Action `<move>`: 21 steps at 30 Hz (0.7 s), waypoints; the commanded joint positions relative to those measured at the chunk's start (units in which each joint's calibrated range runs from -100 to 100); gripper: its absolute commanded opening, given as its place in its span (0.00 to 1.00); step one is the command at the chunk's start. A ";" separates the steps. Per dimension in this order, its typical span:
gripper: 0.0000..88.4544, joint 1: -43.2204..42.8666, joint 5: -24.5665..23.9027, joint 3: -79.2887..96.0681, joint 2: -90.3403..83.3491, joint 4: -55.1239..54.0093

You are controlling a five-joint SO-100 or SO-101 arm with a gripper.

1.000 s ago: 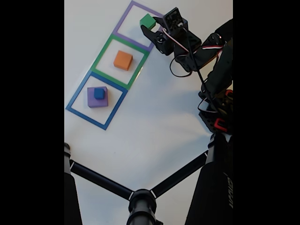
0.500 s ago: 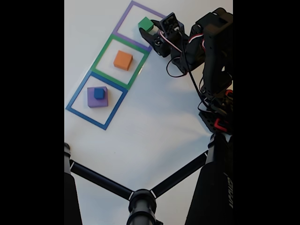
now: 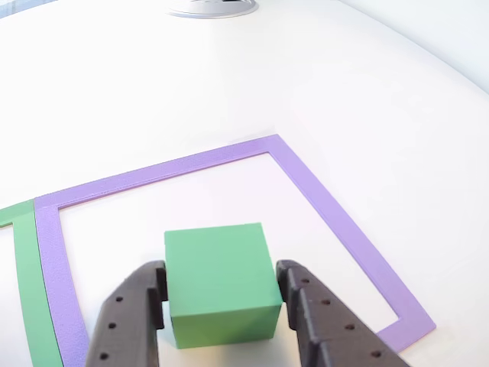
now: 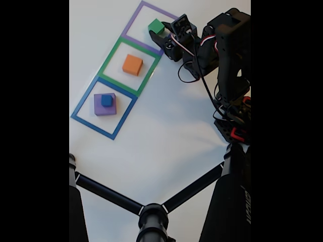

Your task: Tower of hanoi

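hand setting down the green block

since a second ago the hand point(image 3: 221, 306) has slid forward, fingers closed on the green block point(image 3: 220, 281) in the purple outline point(image 3: 336, 214); the release looks next. orange block point(image 4: 132, 64) waits mid-counter.

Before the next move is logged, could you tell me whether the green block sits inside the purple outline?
Inside: the green block rests on the table within the purple outline, between the gripper fingers.
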 commanded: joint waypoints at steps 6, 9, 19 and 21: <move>0.24 1.85 0.00 -0.35 -2.04 0.39; 0.23 1.47 0.00 1.75 -8.42 5.01; 0.11 -0.35 0.00 6.47 -49.43 45.82; 0.07 -1.02 0.00 6.29 -58.32 55.78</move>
